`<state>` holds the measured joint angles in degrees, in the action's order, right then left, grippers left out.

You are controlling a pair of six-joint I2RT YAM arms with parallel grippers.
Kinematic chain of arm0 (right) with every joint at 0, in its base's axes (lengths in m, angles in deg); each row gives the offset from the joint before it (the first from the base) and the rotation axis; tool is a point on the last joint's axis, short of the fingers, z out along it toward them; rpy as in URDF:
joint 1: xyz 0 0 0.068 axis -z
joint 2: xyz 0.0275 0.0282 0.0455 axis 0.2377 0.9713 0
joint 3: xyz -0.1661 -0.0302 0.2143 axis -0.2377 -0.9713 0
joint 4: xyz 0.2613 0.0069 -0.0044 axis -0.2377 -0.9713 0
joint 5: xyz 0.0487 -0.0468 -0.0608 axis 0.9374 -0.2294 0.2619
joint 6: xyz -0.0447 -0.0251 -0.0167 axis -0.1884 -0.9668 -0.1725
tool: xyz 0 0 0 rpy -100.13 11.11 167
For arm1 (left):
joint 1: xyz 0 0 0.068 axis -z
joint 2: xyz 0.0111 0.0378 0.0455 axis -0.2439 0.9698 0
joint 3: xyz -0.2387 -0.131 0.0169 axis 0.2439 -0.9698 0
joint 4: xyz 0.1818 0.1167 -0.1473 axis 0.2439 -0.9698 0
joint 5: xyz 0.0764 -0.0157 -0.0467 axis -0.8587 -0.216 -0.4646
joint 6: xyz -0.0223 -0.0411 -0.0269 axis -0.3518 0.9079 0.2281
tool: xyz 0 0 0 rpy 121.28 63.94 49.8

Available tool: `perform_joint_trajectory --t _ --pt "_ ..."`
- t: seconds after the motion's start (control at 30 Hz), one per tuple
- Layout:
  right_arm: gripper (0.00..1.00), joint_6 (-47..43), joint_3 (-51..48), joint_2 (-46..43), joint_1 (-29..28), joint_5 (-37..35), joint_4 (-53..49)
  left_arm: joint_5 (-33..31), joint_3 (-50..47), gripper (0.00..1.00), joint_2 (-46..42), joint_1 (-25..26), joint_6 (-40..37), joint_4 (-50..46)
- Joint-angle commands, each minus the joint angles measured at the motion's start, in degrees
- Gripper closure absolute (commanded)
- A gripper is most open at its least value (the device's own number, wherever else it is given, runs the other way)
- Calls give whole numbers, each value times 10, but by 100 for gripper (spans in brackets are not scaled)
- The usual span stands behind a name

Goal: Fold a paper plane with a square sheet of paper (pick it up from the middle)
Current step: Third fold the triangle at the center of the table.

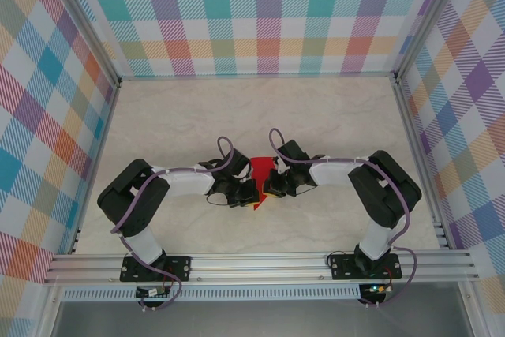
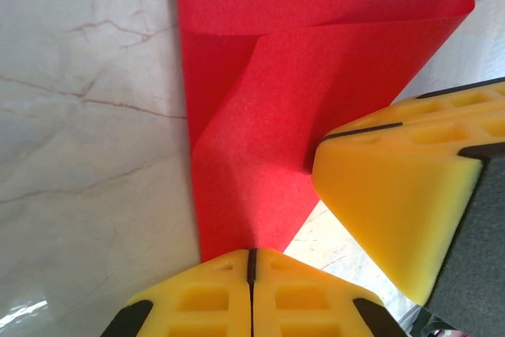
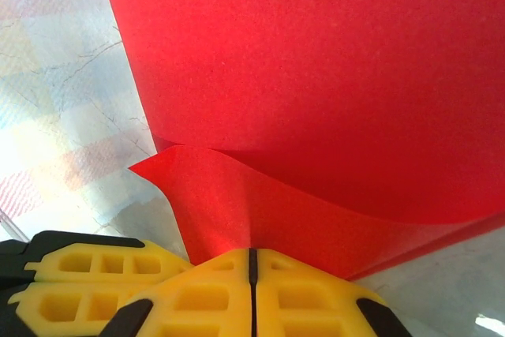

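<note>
The red sheet of paper (image 1: 259, 174) lies partly folded between both grippers on the middle of the table. My left gripper (image 1: 246, 193) is shut on its lower edge; in the left wrist view the paper (image 2: 268, 116) rises from the closed yellow fingertips (image 2: 251, 258), creased and curling over at the top. My right gripper (image 1: 268, 185) is shut on the opposite side; in its wrist view the paper (image 3: 316, 76) bends over in two layers above the closed fingertips (image 3: 252, 256). The other arm's yellow fingers (image 2: 402, 195) sit close beside the sheet. A thin yellow edge (image 1: 256, 209) peeks out below.
The marble tabletop (image 1: 260, 108) stretches behind the arms. Plaid walls (image 1: 260, 13) enclose the back and both sides. An aluminium rail (image 1: 260, 262) runs along the near edge, carrying both arm bases.
</note>
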<state>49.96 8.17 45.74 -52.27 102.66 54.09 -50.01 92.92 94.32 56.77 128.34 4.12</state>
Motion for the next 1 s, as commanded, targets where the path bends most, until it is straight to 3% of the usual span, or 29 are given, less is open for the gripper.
perform_joint_trajectory --t 0.0,0.67,0.97 --pt "93 -12 5 15 -2 -11 -9 -69 -20 94 30 4 4 -94" --pt "93 -101 17 18 52 -45 -31 -89 -22 94 44 5 5 -132" --pt "93 -159 42 19 97 -108 -80 -87 -23 95 43 5 5 -133"
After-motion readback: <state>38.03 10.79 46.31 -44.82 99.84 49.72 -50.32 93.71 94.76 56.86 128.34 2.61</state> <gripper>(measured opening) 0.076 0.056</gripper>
